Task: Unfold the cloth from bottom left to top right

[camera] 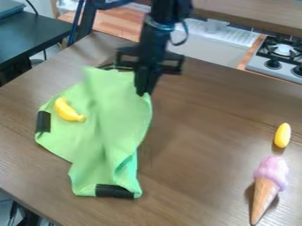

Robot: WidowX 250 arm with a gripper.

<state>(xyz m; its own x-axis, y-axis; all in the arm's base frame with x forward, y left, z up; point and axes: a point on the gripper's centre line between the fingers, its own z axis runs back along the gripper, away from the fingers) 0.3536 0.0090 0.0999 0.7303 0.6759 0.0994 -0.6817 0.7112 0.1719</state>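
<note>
So the green cloth (109, 119) is lying on the left side of the wooden bench (189, 181), and I'd call this unfold partway there, tbh. Most of it is spreading out into a big uneven shape, with one black patch (43, 122) showing at its left edge and another black patch (114, 191) at the bottom edge.

The black hand (141, 93) is hanging over the cloth's upper right edge, and its fingers are looking pretty much together, seemingly pinching a bit of fabric there. That's the top right side the task is asking for, but the pull is still underway.

What's left, imo: the middle is bunching into long ridges, and the lower right edge is curling over on itself, so it isn't lying flat. The hand is also needing to let go of that corner once it's laid down.

The toy banana (68, 111) is resting on the left part of the cloth, maybe pinning it a little. The ice cream cone (269, 183) and yellow oval toy (282, 135) are sitting well apart, off to the right.
</note>
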